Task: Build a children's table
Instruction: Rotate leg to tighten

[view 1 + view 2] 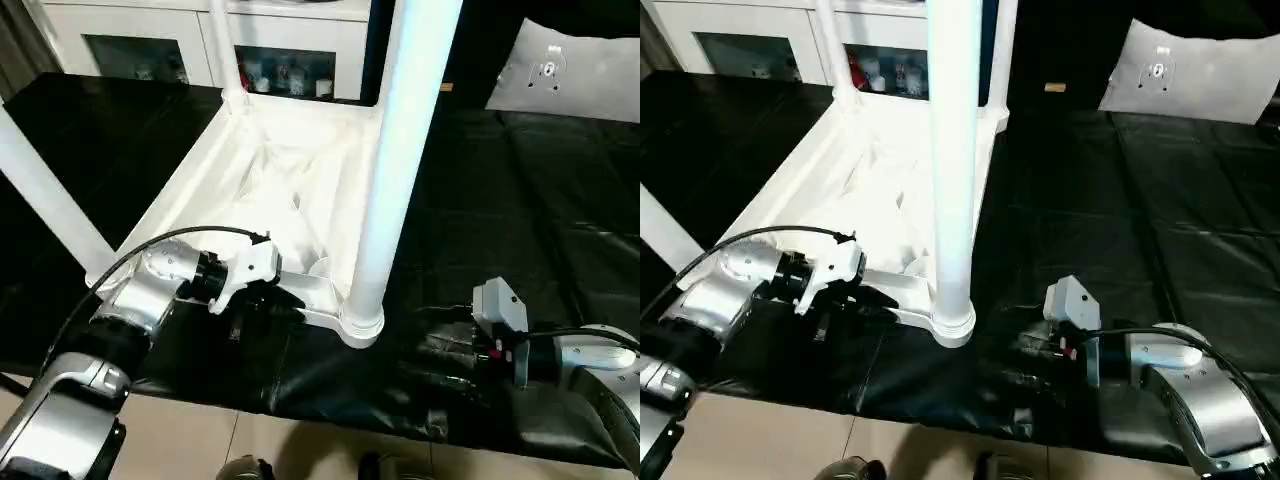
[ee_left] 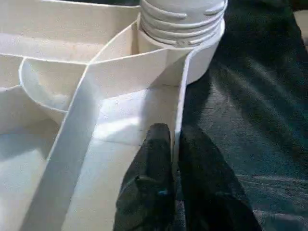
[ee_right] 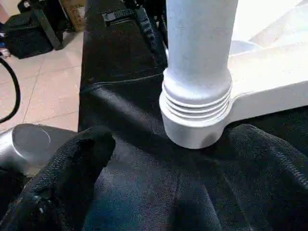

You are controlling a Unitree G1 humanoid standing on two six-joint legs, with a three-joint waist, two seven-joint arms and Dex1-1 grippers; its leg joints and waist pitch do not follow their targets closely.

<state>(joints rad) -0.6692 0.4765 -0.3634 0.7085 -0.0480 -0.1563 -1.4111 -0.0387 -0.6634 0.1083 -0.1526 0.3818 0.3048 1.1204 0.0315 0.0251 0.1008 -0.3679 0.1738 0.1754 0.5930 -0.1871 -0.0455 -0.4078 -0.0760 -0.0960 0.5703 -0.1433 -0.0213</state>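
Table (image 1: pixel 250 170) upside down, 4 legs (image 1: pixel 400 150) visible; left jaws pinch its rim, right jaws spread empty.

White throughout: table top (image 1: pixel 250 175), X-ribbed on the upturned underside; legs (image 1: pixel 400 150) and ridged corner socket (image 3: pixel 195 127) likewise white. Black, faintly glossy table covering (image 1: pixel 520 200). Black gripper fingers (image 2: pixel 149 187); silver forearms (image 1: pixel 150 290) with white wrist housings. Beige tiled floor (image 3: pixel 43 91). White cabinet (image 1: pixel 150 40), glass-fronted.
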